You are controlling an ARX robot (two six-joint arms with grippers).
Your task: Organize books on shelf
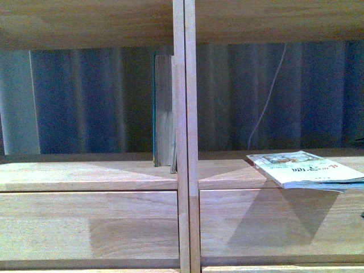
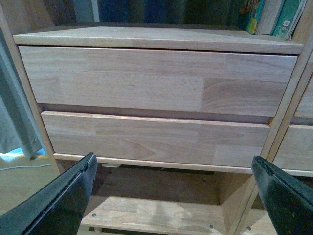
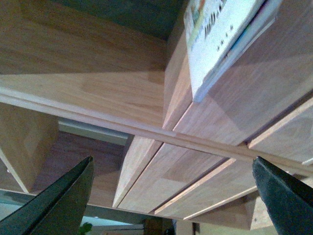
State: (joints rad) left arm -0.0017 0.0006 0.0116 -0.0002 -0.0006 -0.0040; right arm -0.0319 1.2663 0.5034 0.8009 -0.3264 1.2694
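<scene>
The light wood shelf [image 1: 136, 176] fills the front view, split by a central upright. A teal-covered book [image 1: 164, 111] with brownish page edges stands upright in the left bay against the divider. A thin pale paperback [image 1: 304, 168] with red characters lies flat on the right bay's board, overhanging its front edge; the right wrist view shows it as the paperback [image 3: 220, 39]. Only a bit of my right gripper shows in the front view, at the right edge. My left gripper [image 2: 173, 169] is open before the shelf's plank panels [image 2: 156, 81], nothing between its fingers. My right gripper [image 3: 171, 171] is open below the paperback, apart from it.
Books [image 2: 274, 17] stand at one corner of the left wrist view. Blue curtain folds [image 1: 74, 96] and a thin white cord [image 1: 267, 96] hang behind the open back. A lower board [image 2: 156, 213] sits under the panels.
</scene>
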